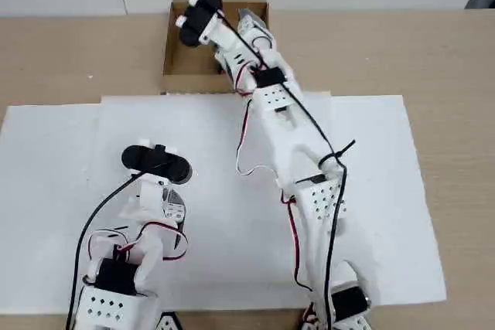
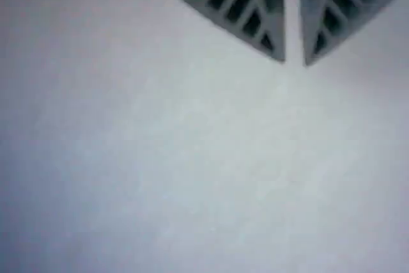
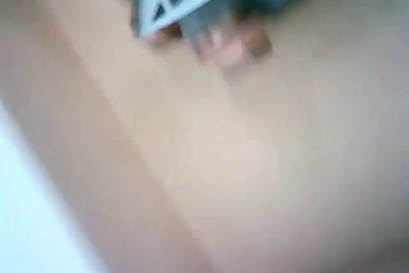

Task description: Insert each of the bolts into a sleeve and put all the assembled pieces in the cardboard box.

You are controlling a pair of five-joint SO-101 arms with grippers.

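Over the brown cardboard box (image 1: 176, 63), right gripper (image 3: 182, 27): grip state unreadable; copper-coloured pieces (image 3: 233, 46) blurred, axis indeterminable; left gripper (image 2: 293, 55) jaws together above white paper (image 2: 160, 171).

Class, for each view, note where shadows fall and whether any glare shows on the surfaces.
High view: even light, no glare on the paper, only a faint soft shadow beside the left arm. Left wrist view: the paper grows dimmer away from the left gripper, no hard shadow. Right wrist view: no glare on the brown surface, with a darker band along one side.
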